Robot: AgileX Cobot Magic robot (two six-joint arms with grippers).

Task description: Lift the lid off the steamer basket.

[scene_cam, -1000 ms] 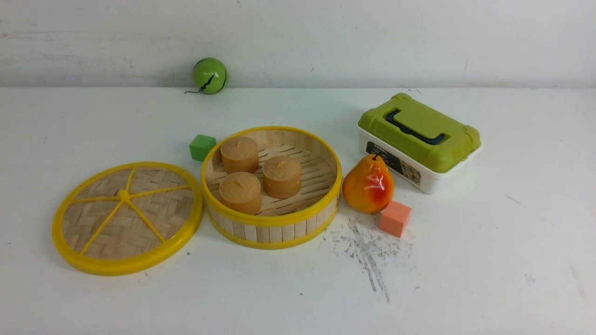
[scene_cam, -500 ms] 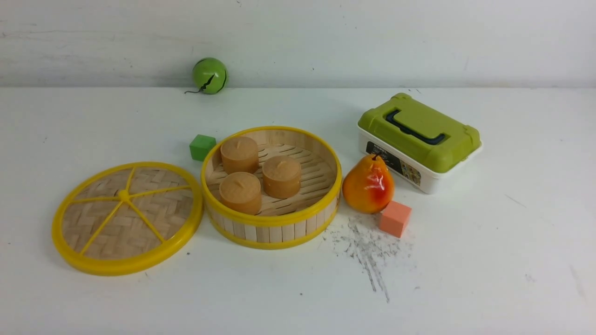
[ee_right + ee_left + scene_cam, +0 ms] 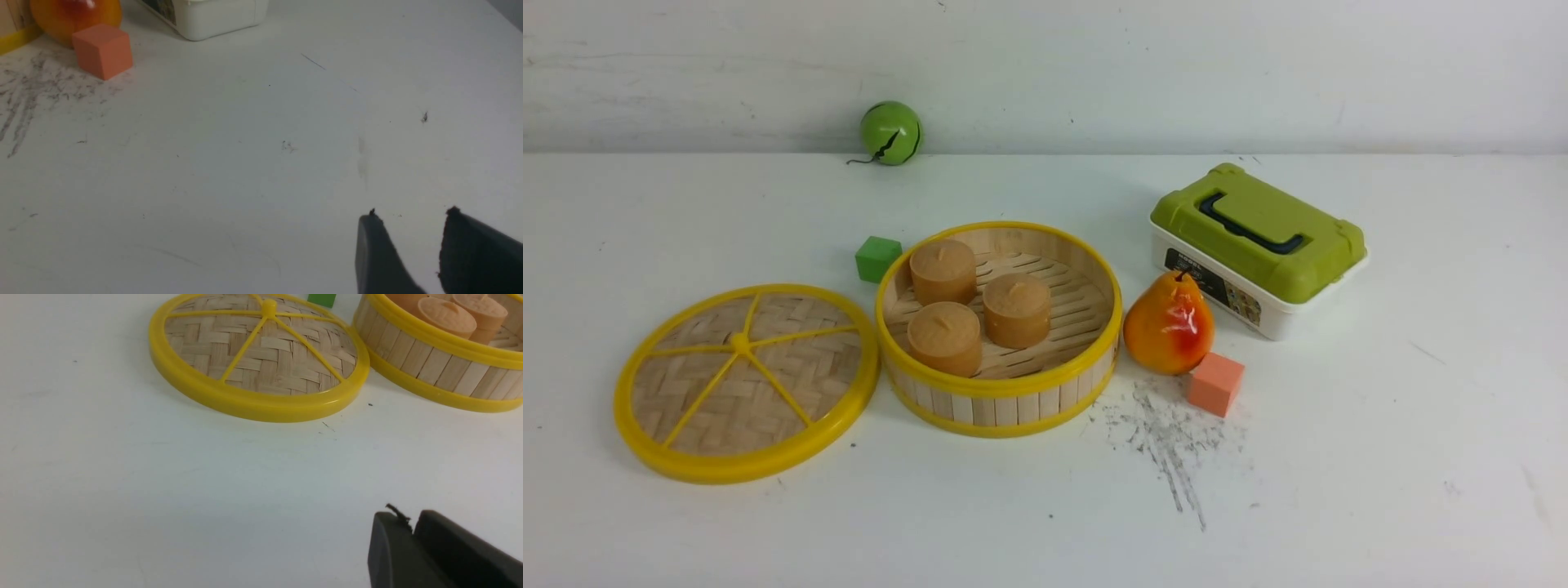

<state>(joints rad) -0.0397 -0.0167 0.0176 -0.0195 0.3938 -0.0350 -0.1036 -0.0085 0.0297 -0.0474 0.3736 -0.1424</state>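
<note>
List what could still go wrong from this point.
The lid lies flat on the table, its rim touching or nearly touching the steamer basket; any nudge to it could shift the basket and its three brown cakes. The left gripper, jaws closed, sits low near the lid and might clip it when retracting.

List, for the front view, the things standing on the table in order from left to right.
lid → green cube → steamer basket → pear → orange cube → green-lidded box. The green ball, above the cube, is omitted.
</note>
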